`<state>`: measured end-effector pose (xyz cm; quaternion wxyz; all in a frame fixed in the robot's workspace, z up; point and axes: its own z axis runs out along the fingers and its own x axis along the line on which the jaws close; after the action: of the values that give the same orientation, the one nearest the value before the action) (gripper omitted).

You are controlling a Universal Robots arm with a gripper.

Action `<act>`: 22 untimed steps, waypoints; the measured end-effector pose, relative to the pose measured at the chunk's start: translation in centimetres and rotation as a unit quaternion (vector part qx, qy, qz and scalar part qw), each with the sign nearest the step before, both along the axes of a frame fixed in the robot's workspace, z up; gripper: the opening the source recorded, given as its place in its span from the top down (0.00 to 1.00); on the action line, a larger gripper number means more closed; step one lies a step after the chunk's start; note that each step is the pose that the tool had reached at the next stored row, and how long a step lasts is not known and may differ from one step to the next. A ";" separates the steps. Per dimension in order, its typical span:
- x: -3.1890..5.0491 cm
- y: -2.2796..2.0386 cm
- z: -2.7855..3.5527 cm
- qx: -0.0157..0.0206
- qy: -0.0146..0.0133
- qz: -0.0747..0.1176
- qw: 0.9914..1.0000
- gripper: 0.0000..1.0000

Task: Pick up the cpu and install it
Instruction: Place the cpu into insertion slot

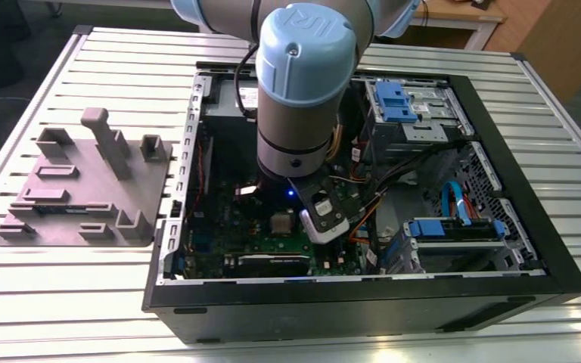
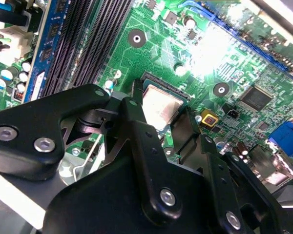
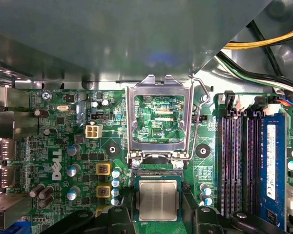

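Lying in socket (image 3: 156, 173), cpu (image 3: 157, 199) sits beneath tool (image 2: 161, 106).

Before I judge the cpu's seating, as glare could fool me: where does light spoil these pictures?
Second wrist view: glare whites out part of the motherboard beyond the cpu; first wrist view: cpu evenly lit, sharp; exterior view: computer case dim inside.
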<state>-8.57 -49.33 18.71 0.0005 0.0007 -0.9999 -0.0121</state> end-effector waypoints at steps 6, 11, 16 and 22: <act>0.00 0.00 0.00 0.000 0.000 0.000 1.000 0.53; 0.00 0.00 0.00 0.000 0.000 0.000 1.000 0.53; 0.00 0.01 -0.03 0.000 0.000 0.000 1.000 0.46; 0.00 0.00 0.34 0.000 0.000 0.000 1.000 0.46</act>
<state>-8.57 -49.33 19.05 0.0005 0.0007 -0.9999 -0.0123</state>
